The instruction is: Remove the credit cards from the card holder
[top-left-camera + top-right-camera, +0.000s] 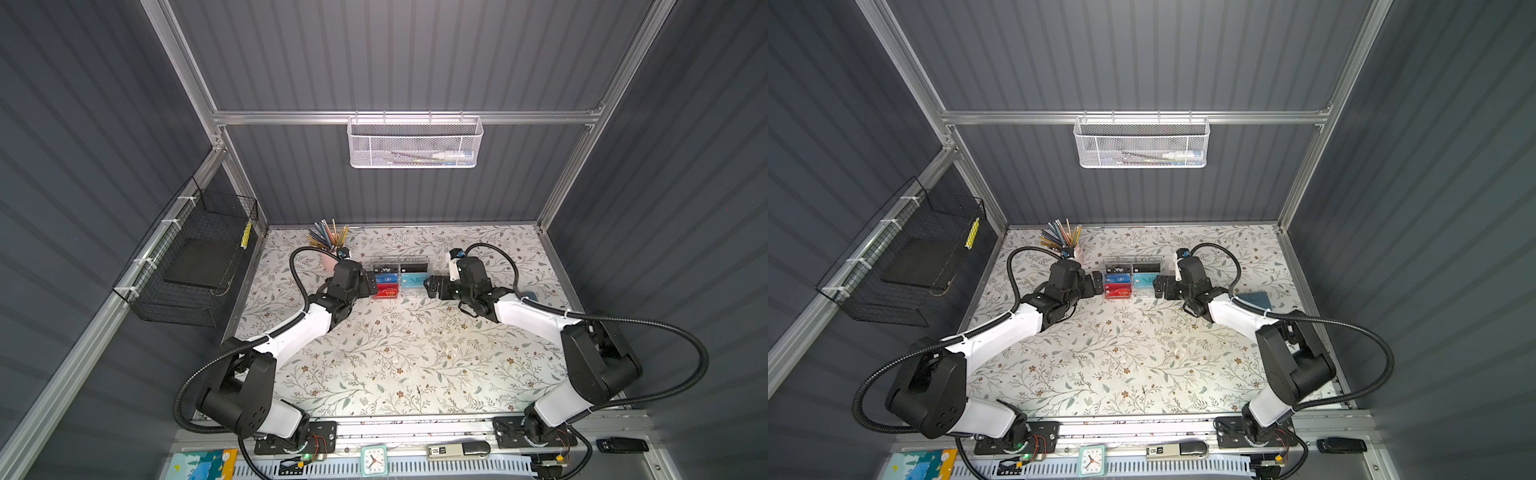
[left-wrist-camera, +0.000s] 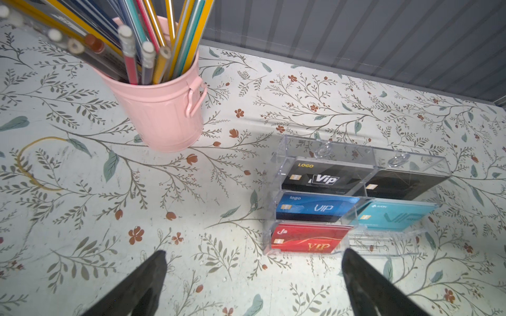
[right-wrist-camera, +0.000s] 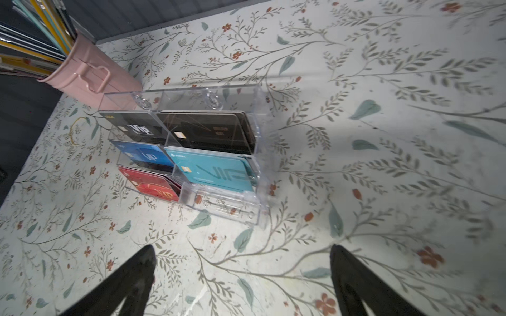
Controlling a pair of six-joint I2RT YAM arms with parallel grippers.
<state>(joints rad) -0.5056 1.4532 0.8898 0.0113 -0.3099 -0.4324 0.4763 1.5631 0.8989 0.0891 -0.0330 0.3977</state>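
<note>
The floral-patterned table (image 1: pixel 395 374) filled the floor of the grey-walled booth. Two arms reached in from its near edge, the left arm (image 1: pixel 291 332) and the right arm (image 1: pixel 536 320), bending toward each other at mid-table.

One black wire basket (image 1: pixel 166 307) hung on the left wall. One white mesh basket (image 1: pixel 415 145) hung from the rear rail.

Between the wrists stood one clear acrylic rack (image 2: pixel 323 149), with three tiers in two columns, making six pockets. Five of the pockets held cards: a black VIP stack (image 2: pixel 320 177), a plain black stack (image 2: pixel 405 183), a blue stack (image 2: pixel 315 208), a teal stack (image 2: pixel 394 216) and a red stack (image 2: pixel 309 242).

One pink bucket (image 2: pixel 164 115) of pencils (image 2: pixel 131 63) stood behind and to the left of the rack.

The left gripper (image 2: pixel 253 254) hovered just left of the rack, and the right gripper (image 3: pixel 242 249) hovered just right of it. Both had their jaws spread wide, with nothing between them and clear of the rack.

One card holder (image 1: pixel 1256 298), blue-grey, lay flat near the table's right edge, on the far side of the right forearm and well apart from the rack. The forearm and its cable hid most of it. Only a wedge showed, so its long axis and facing could not be told. The credit cards could not be made out.
</note>
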